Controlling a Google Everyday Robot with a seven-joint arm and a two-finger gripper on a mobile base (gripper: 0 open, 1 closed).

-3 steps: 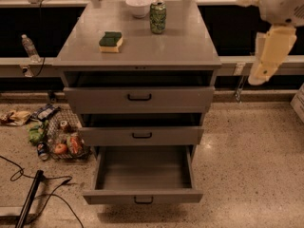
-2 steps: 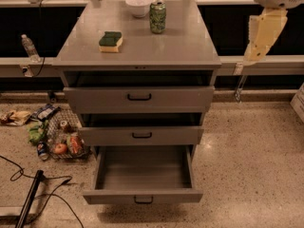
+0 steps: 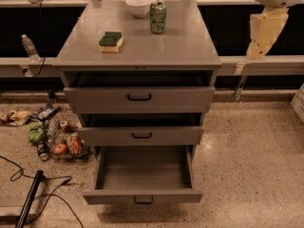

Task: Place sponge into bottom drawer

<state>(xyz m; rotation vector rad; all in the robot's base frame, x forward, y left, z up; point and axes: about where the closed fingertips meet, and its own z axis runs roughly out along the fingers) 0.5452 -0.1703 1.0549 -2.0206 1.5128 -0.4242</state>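
Note:
The sponge [image 3: 110, 41], yellow with a dark green top, lies on the left part of the grey cabinet top [image 3: 180, 46]. The bottom drawer [image 3: 142, 197] is pulled out far and nothing lies inside it. The two upper drawers [image 3: 139, 99] are pulled out a little. My gripper [image 3: 255, 52] hangs at the upper right on a pale cream arm, beyond the cabinet's right edge, well away from the sponge and holding nothing that I can see.
A green soda can [image 3: 157, 17] and a white bowl [image 3: 139, 5] stand at the back of the cabinet top. A wire basket with litter [image 3: 61, 139] sits on the floor at the left. A water bottle [image 3: 29, 46] stands on a ledge. A black pole and cables [image 3: 28, 201] lie at the lower left.
My arm and gripper have risen and shifted slightly left at the upper right. The sponge, can, bowl and drawers have not moved.

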